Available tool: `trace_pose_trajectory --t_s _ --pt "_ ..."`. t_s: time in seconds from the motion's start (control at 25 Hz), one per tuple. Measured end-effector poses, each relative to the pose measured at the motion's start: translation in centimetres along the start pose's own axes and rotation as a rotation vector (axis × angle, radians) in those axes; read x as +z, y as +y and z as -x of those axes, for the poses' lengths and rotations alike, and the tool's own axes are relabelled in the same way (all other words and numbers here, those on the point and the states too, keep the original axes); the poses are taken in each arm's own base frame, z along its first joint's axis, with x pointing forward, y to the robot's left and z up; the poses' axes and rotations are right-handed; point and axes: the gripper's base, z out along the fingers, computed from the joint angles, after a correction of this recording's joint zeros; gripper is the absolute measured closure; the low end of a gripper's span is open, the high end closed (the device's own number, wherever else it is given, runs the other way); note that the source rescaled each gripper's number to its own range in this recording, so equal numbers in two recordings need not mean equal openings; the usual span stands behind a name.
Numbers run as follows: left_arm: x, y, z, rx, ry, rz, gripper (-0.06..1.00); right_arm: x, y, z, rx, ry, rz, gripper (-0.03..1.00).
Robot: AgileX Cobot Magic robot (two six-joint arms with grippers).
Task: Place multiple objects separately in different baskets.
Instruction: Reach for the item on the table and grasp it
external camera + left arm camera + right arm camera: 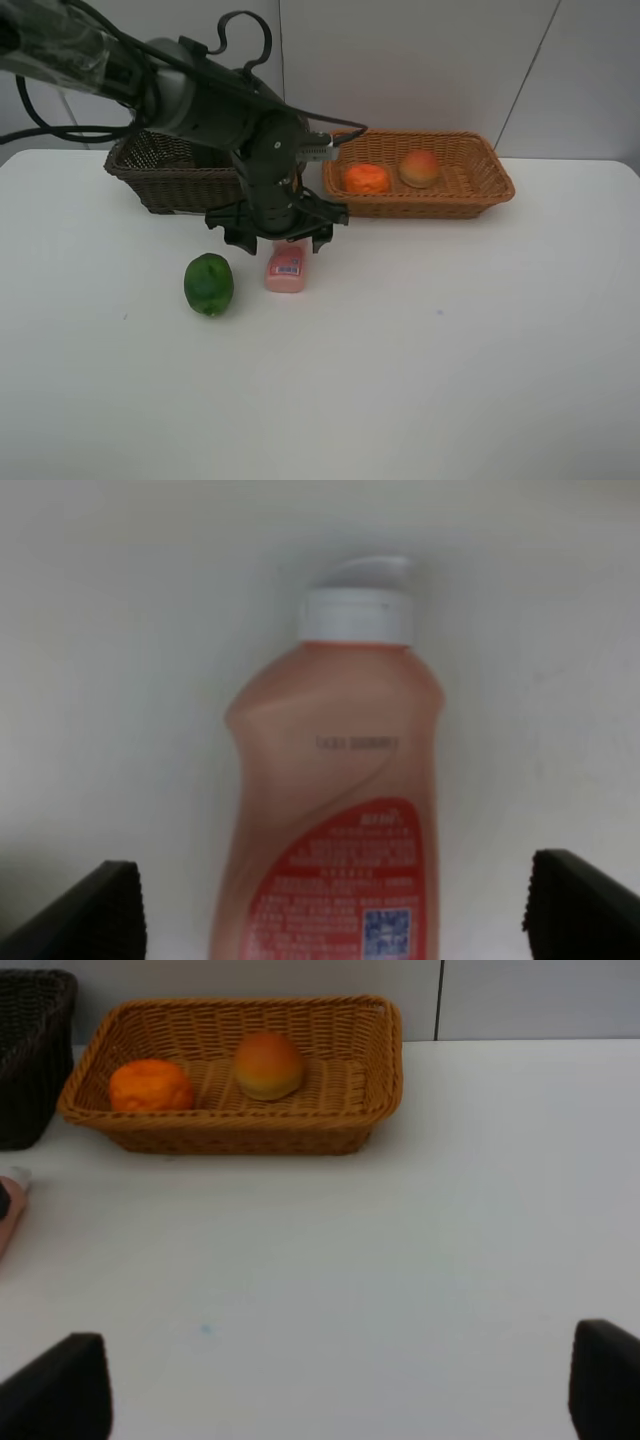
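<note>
A flat white table point(450, 350) carries four things. A small pink plastic bottle with a white cap point(287, 270) lies on its side. Near the bottle, to its left in the high view, sits a round green fruit point(208, 284). Behind the bottle and to its left stands a deep dark brown wicker basket point(165, 185). Behind it and to its right stands a shallow orange-tan wicker basket point(440, 205).
</note>
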Motion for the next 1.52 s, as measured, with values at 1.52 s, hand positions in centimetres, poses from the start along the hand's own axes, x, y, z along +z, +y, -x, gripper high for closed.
trace_pose_trajectory --t_s 1.52 --pt "3.8 0.1 -0.7 0.024 0.074 0.005 0.12 0.0 0.0 0.0 0.000 0.000 0.000 0.00"
